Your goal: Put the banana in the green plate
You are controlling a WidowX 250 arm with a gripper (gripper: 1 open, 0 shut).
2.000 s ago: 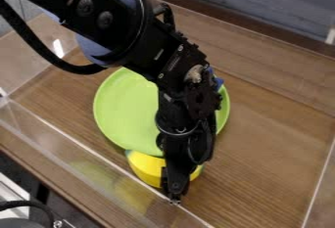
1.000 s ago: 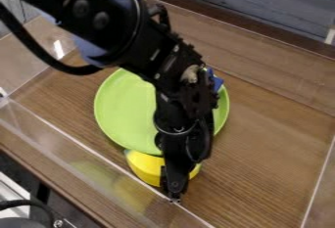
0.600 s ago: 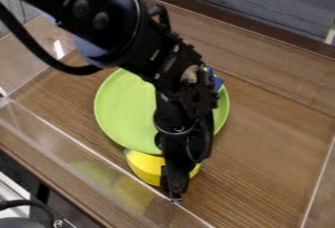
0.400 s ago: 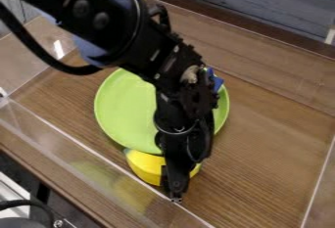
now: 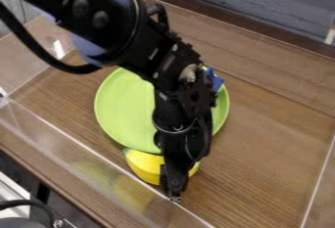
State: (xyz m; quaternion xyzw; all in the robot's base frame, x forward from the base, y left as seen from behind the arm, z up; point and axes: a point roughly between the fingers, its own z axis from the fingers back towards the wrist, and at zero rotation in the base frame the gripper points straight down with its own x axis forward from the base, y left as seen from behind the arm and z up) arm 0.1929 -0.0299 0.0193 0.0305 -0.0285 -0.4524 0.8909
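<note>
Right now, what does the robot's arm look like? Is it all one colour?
Mostly, yes. The arm is black and chunky, built from rounded, blocky sections joined one after another. A thin black cable loops off its upper part. There is a small pale patch near the wrist. The gripper at the bottom is black too, narrow, with little silvery screws.

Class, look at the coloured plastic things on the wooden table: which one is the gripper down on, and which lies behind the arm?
The gripper is down on the yellow banana, at the green plate's near edge, jaws shut. The small blue block only peeks out behind the arm.
</note>
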